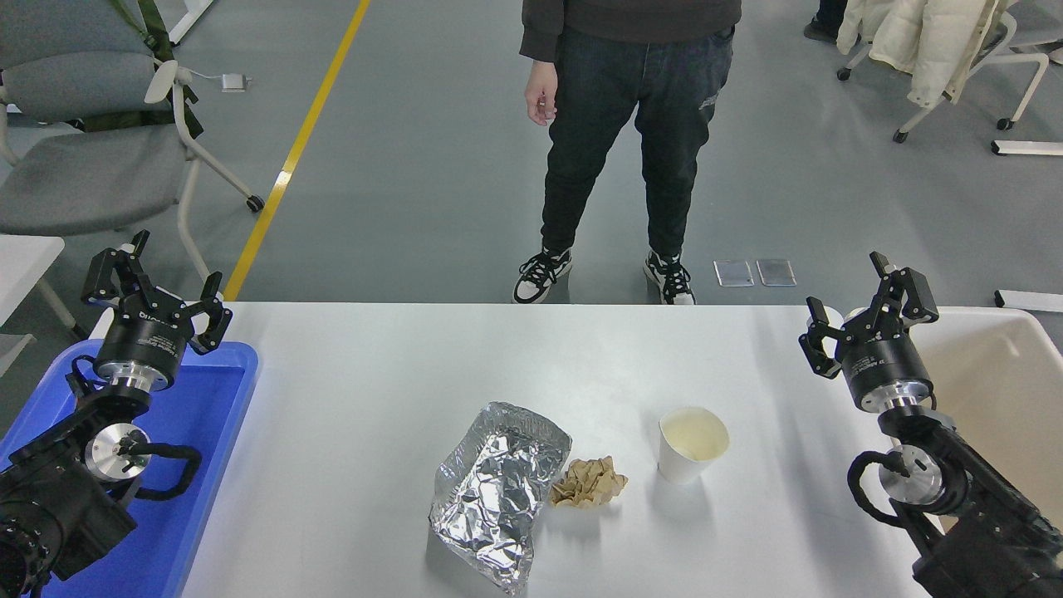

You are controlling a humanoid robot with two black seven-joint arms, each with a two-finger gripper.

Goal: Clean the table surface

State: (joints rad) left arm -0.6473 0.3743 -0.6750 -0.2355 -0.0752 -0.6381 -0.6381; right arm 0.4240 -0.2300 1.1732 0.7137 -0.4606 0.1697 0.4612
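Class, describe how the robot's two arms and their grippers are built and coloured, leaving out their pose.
Both arms are black, jointed links. Each ends in a black cylindrical wrist with a silver metal ring below it, topped by a gripper of angular black linkage fingers: the left gripper and the right gripper. A round silver joint cap shows on each forearm, and a black cable loops out beside it. Faint grey lettering marks the left wrist.

Three things near my edge of the table, a container off each end.

On the table surface (pixel 374 390), the foil bag (pixel 498 490) lies left, crumpled paper (pixel 588 482) touching it, paper cup (pixel 693 443) just right; tray (pixel 212 415) far left, bin (pixel 1005 390) far right; a person (pixel 623 133) stands behind.
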